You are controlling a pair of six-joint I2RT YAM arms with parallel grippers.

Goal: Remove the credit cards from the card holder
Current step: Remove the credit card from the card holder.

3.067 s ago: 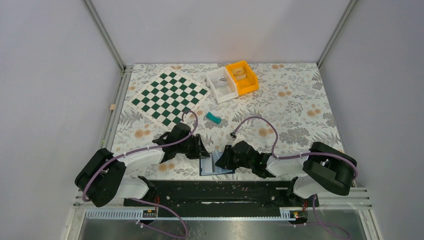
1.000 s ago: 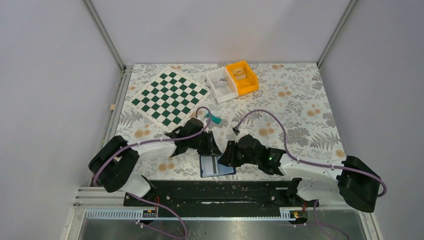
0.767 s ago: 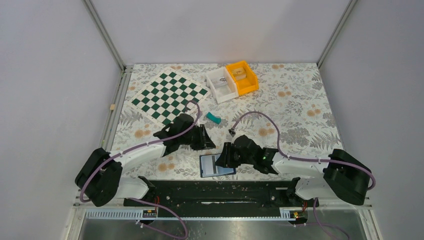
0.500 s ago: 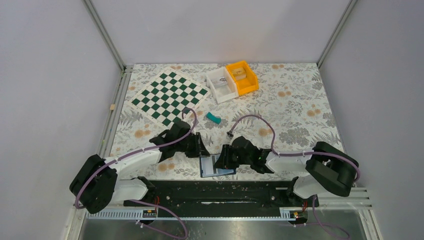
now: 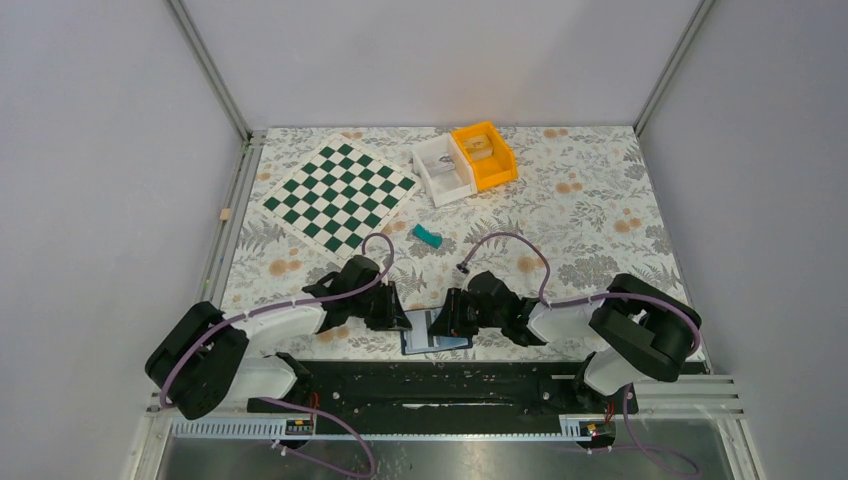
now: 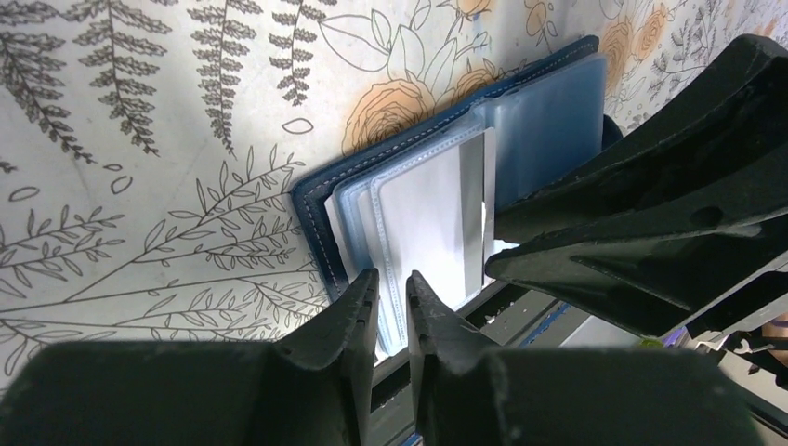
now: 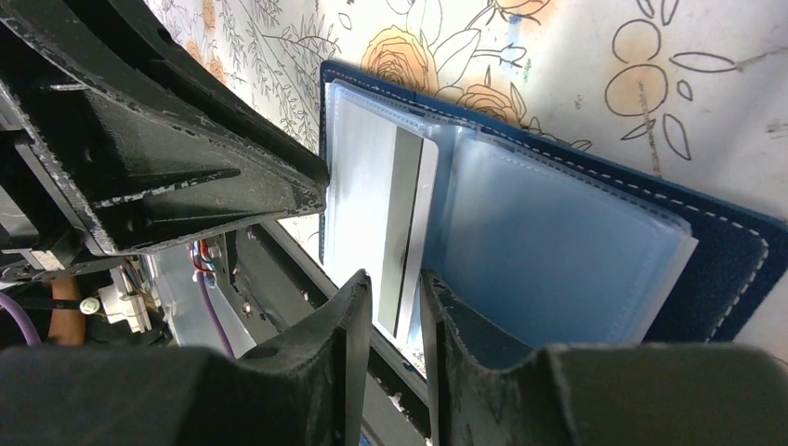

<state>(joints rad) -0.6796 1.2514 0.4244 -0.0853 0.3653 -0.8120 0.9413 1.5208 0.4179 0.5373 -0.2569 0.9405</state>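
While both arms crowded the wallet point(image 5: 447, 343), I logged little else close to it. Left gripper point(image 5: 403, 322) sat at its left side, right gripper point(image 5: 447, 322) at its right, tips near each other over the open leaves. Each blocked the other's side. From the left wrist, the right gripper's black body filled the view past the fold. A teal block point(image 5: 428, 236) lay well apart on the far side. Chessboard point(image 5: 338, 193), white bin point(image 5: 443, 168) and orange bin point(image 5: 483, 153) sat farther back.

The wallet lay at the table's near edge, just beside the black base rail point(image 5: 430, 372). Floral cloth point(image 5: 600, 230) ran open from it toward the block and off to the right.

The wallet lay flat and open, inner side up. Its long axis ran left to right along the near edge, fold pointing away from the bases. One card point(image 7: 386, 223), whitish with a dark stripe, lay among the clear sleeves on the left half, beside the fold, its long axis parallel to the fold.

Left fingers point(image 6: 353, 316) stood a sliver apart with sleeve edges in the gap. I could not tell whether they pinched. Right fingers point(image 7: 437, 307) were part open, with the card's near end between them, and I could not confirm a grip.
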